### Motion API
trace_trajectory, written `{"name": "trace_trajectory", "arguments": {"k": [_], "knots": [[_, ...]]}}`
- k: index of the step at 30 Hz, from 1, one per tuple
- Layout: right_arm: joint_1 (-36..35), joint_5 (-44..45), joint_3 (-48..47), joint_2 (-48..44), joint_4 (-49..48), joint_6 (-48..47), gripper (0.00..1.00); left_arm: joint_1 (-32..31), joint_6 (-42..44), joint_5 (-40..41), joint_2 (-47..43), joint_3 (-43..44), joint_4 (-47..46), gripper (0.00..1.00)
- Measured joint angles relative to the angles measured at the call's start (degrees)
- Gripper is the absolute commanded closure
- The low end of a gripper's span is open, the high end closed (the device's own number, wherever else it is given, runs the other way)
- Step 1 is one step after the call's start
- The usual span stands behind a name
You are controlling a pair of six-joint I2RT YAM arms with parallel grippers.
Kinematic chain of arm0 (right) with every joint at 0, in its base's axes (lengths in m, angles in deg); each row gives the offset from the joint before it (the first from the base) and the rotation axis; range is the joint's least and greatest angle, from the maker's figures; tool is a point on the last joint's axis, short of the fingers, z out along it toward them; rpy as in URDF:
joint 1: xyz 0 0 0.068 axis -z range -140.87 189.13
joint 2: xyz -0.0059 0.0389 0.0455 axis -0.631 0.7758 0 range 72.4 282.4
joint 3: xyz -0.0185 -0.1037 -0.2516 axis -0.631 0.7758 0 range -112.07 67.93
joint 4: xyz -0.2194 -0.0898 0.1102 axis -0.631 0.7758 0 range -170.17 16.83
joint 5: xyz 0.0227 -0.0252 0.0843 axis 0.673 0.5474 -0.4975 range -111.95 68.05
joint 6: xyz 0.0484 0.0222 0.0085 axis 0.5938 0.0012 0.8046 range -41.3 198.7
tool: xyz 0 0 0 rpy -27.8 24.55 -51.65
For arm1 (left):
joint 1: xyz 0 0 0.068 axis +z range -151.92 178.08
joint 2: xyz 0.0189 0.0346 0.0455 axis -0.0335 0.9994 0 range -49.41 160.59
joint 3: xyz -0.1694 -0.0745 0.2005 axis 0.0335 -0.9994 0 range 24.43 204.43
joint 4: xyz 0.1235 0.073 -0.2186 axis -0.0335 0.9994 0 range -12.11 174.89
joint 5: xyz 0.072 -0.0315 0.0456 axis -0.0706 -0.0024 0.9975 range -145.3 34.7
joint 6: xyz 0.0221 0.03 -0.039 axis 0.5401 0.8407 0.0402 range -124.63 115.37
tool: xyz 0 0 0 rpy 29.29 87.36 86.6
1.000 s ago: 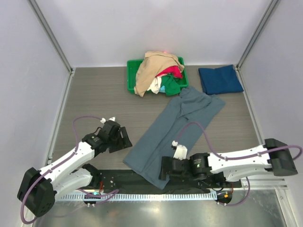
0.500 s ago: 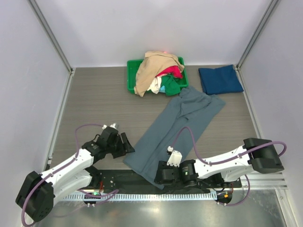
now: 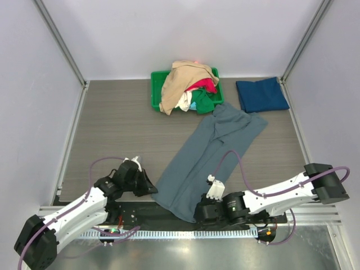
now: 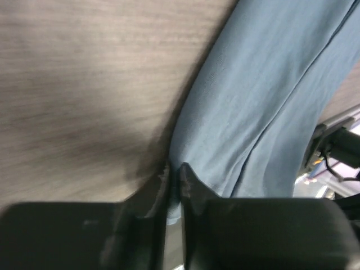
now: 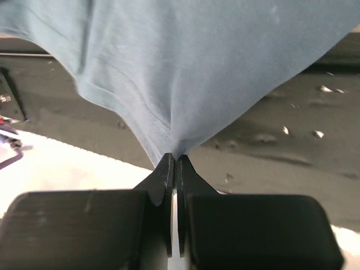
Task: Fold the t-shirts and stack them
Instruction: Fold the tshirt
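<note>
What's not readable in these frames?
- Top view: tips of the left claw and right claw are hidden by their own dark bodies. The grip on the grey-blue shirt shows only in the wrist views.
- Top view: the tan shirt covers most of the green bin, so the shirt count beneath is unclear.
- Left wrist view: blurred, so it is unclear how much hem is pinched.
- Right wrist view: the shirt is cut off by the top edge and hides what lies beyond.

Left tool point(image 4: 173, 170) pinching slate-blue t-shirt point(image 4: 270, 95) edge, wood-grain table point(image 4: 84, 73) beneath
</note>
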Motion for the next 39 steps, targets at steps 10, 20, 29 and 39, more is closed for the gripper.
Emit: {"name": "trace_trajectory", "arguments": {"k": [10,20,29,39], "knots": [[-12.70,5.57,-8.22,-4.46,21.18,7.61,0.99,-15.87,-9.11,5.22,-9.01,4.22,8.24,1.00],[-26.71,12.02,-18.32,0.09,40.17,11.10,0.99,-29.62,-16.24,14.29,-8.83,15.06,18.45,1.00],[-16.28,20.52,-22.18,-3.48,32.70,-0.74,0.99,-33.59,-12.22,22.34,8.22,25.18,21.14,1.00],[18.97,7.13,-20.04,-3.04,13.81,-31.91,0.99,-32.92,-9.14,25.90,13.60,26.08,20.13,1.00]]}}
